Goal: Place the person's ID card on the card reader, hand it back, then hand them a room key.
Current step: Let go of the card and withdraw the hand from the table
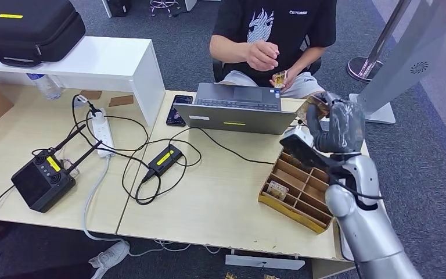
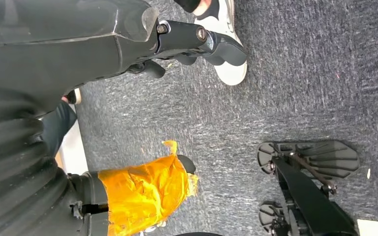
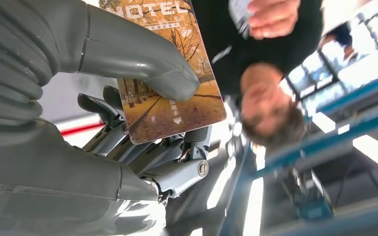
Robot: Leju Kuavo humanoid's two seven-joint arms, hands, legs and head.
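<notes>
My right hand [image 1: 337,125] is raised over the table's right side, above a wooden compartment tray [image 1: 302,200]. It pinches a room key card [image 1: 313,107] printed with autumn trees. In the right wrist view the thumb [image 3: 142,64] presses the key card [image 3: 177,105] against the fingers, with the person behind it. The seated person [image 1: 273,29] in a black T-shirt holds a small card [image 1: 280,78] in one hand. A small black box with a yellow label [image 1: 164,160] lies mid-table. My left hand [image 2: 142,123] hangs over the carpet, its thumb wrapped in orange tape, holding nothing.
A grey laptop [image 1: 238,107] stands between me and the person, a phone [image 1: 179,108] beside it. Cables, a power strip [image 1: 103,131] and a black antenna device [image 1: 42,180] cover the left half. A white shelf [image 1: 93,64] carries a black case. Cards lie in the tray [image 1: 277,190].
</notes>
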